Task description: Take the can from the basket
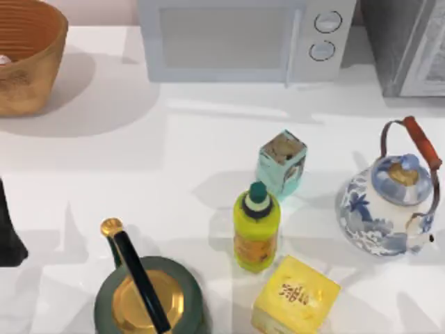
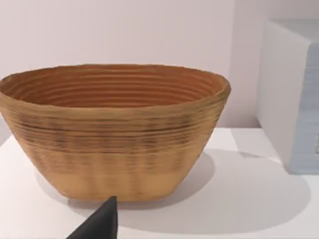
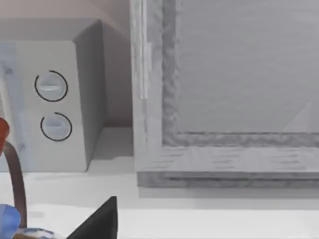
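Low at the table's left edge, left arm (image 1: 8,233) faces basket (image 2: 114,129)

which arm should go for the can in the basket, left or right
Left. The basket sits at the table's far left corner, with the can just peeking inside it. The left wrist view faces the basket head-on, while the right wrist view faces the grey cabinet on the other side.

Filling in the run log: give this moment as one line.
stage: approach | left arm: top view's left edge, facing basket | can: in basket, ungrasped | right arm: parked facing grey cabinet
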You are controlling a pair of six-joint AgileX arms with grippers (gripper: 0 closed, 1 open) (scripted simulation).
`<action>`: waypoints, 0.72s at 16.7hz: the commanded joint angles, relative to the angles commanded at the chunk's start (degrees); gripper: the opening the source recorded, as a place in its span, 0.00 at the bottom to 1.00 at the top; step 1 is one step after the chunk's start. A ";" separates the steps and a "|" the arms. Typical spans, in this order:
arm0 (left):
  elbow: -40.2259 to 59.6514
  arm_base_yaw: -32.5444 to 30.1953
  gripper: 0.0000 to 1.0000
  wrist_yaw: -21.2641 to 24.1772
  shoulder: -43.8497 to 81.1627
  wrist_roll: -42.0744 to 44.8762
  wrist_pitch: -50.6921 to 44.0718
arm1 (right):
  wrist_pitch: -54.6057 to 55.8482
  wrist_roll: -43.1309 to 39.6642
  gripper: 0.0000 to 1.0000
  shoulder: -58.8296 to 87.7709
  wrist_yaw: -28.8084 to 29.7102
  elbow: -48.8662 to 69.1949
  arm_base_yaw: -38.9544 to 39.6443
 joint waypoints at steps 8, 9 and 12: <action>11.31 1.20 1.00 0.02 10.48 0.75 -4.41 | 0.00 0.00 1.00 0.00 0.00 0.00 0.00; 14.85 1.48 1.00 0.14 13.90 1.01 -5.92 | 0.00 0.00 1.00 0.00 0.00 0.00 0.00; 27.63 2.33 1.00 0.73 26.58 1.94 -11.62 | 0.00 0.00 1.00 0.00 0.00 0.00 0.00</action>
